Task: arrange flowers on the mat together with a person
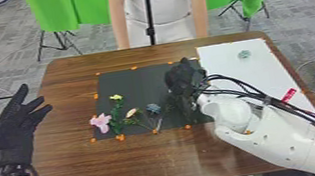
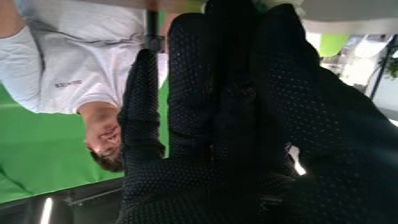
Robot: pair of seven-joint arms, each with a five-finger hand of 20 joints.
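Four flowers with green stems point(image 1: 117, 125) lie by the near edge of the black mat point(image 1: 134, 76), well apart from its far edge. Blooms point away, stems toward the robot. The left hand point(image 1: 14, 128) is open; I can't tell what the right hand point(image 1: 186, 77), over the mat's right side, holds.

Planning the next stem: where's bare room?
Free: mat, beyond the yellow flower and left of the right hand; wood between mat and near edge, left of the arm. Crowded: mat's near side, around pink flower and blue flower.
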